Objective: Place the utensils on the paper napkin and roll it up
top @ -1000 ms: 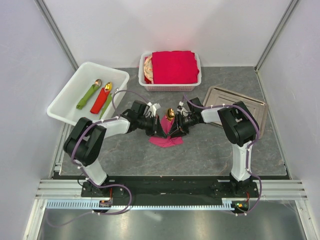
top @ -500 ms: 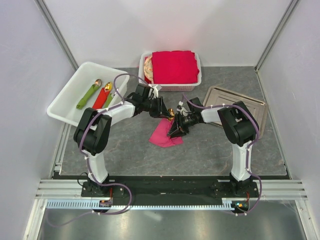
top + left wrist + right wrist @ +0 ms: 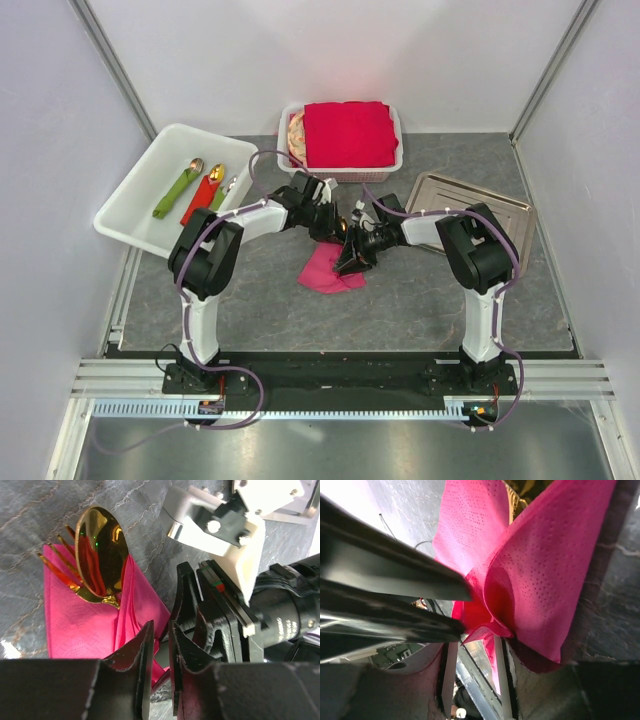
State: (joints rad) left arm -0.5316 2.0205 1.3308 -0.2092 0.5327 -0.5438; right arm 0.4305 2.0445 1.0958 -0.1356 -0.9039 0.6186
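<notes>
On the counter (image 3: pixel 250 290), on the basket's (image 3: pixel 340 174) near side, my right hand (image 3: pixel 472 650) is part open around the pink napkin (image 3: pixel 322 272) folded around spoon (image 3: pixel 100 545) and fork (image 3: pixel 60 569). My left hand (image 3: pixel 161 630) hovers nearly closed; whether it grips, I cannot tell. A hard tug could tear paper or spill cutlery.

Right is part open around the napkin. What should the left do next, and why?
Probably close the left fingers on the loose paper napkin edge and fold it over the spoon: spoon and fork tines lie uncovered while the right fingers are still part open at the fold.
</notes>
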